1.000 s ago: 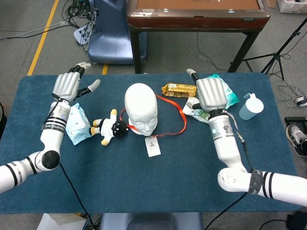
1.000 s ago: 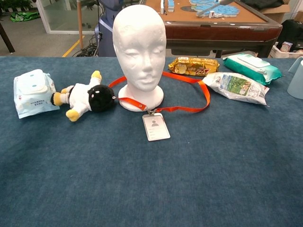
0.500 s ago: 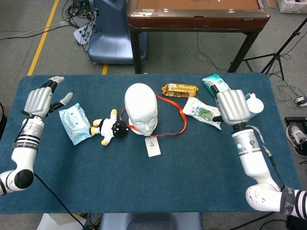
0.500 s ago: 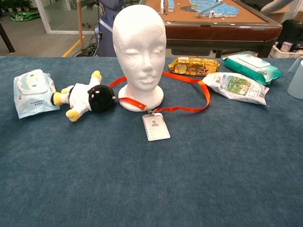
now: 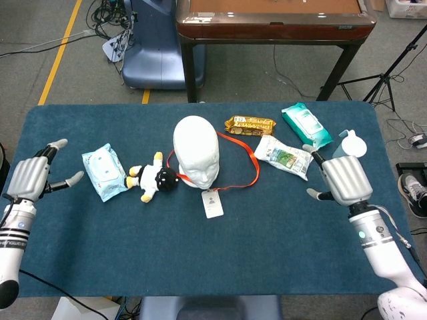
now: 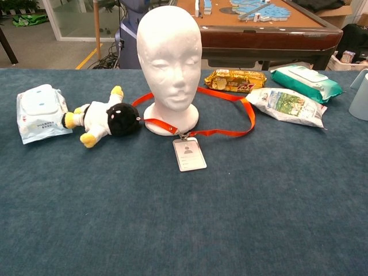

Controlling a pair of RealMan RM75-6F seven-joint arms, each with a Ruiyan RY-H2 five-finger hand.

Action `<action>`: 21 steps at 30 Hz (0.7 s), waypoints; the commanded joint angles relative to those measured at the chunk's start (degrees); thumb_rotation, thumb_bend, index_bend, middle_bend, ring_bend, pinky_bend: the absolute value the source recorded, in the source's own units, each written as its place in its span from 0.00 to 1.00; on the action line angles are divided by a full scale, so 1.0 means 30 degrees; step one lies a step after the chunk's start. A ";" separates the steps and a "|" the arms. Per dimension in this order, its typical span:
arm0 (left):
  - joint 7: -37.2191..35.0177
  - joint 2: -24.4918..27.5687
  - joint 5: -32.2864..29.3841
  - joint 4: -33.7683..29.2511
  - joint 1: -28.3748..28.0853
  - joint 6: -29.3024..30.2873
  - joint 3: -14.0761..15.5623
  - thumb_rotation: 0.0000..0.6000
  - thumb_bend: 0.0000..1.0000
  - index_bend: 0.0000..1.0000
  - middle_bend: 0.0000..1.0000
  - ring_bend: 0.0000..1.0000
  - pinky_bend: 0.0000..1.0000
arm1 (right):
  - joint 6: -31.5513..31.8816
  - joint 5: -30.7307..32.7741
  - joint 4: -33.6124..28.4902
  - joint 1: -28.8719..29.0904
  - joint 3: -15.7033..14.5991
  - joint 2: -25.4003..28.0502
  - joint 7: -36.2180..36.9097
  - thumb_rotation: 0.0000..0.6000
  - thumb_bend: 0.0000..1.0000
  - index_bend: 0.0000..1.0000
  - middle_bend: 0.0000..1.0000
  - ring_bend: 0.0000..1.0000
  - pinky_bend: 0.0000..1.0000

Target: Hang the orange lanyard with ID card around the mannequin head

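The white mannequin head (image 5: pixel 196 151) (image 6: pixel 169 62) stands upright at the middle of the blue table. The orange lanyard (image 5: pixel 251 160) (image 6: pixel 241 106) lies flat in a loop around its base, trailing right. Its ID card (image 5: pixel 213 203) (image 6: pixel 189 154) rests on the cloth in front of the head. My left hand (image 5: pixel 28 178) hovers at the far left edge, fingers spread, holding nothing. My right hand (image 5: pixel 343 180) hovers at the right side, fingers apart, also holding nothing. Both hands are well away from the lanyard and show only in the head view.
A plush toy (image 5: pixel 153 178) (image 6: pixel 102 120) and a wipes pack (image 5: pixel 103 171) (image 6: pixel 38 111) lie left of the head. A gold snack bag (image 5: pixel 249 124), a white-green packet (image 5: pixel 284 156), a teal wipes pack (image 5: pixel 305 124) and a pale blue cup (image 5: pixel 348 145) sit at the right.
Both hands have drawn back outward and toward the table's front, away from the mannequin head. The lanyard and card have not moved.
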 commanded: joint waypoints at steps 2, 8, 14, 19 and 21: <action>-0.0011 0.0160 0.1088 -0.0254 0.1015 0.0785 0.0846 0.56 0.22 0.01 0.21 0.27 0.46 | -0.0327 -0.1271 0.0170 -0.0646 -0.0658 -0.0088 0.0690 1.00 0.08 0.18 0.84 0.88 1.00; 0.0366 -0.0128 0.2270 -0.0304 0.2201 0.1846 0.1648 0.60 0.22 0.04 0.23 0.30 0.47 | -0.1227 -0.2842 0.0355 -0.0897 -0.1374 -0.0711 0.0812 1.00 0.11 0.18 0.87 0.91 1.00; -0.0581 -0.0815 0.4105 0.0688 0.3171 0.2751 0.2195 0.63 0.22 0.04 0.25 0.30 0.48 | -0.2941 -0.3620 0.0418 -0.0510 -0.1882 -0.1491 0.0185 1.00 0.15 0.18 0.89 0.93 1.00; -0.1750 -0.1632 0.5312 0.1985 0.3683 0.3141 0.2477 0.62 0.22 0.05 0.25 0.31 0.49 | -0.4185 -0.3159 0.0639 0.0039 -0.1763 -0.2329 -0.0457 1.00 0.21 0.18 0.92 0.97 1.00; -0.2095 -0.1877 0.5698 0.2468 0.3871 0.3121 0.2673 0.61 0.22 0.05 0.25 0.31 0.49 | -0.4807 -0.2566 0.0813 0.0385 -0.1578 -0.2717 -0.0721 1.00 0.24 0.18 0.95 0.99 1.00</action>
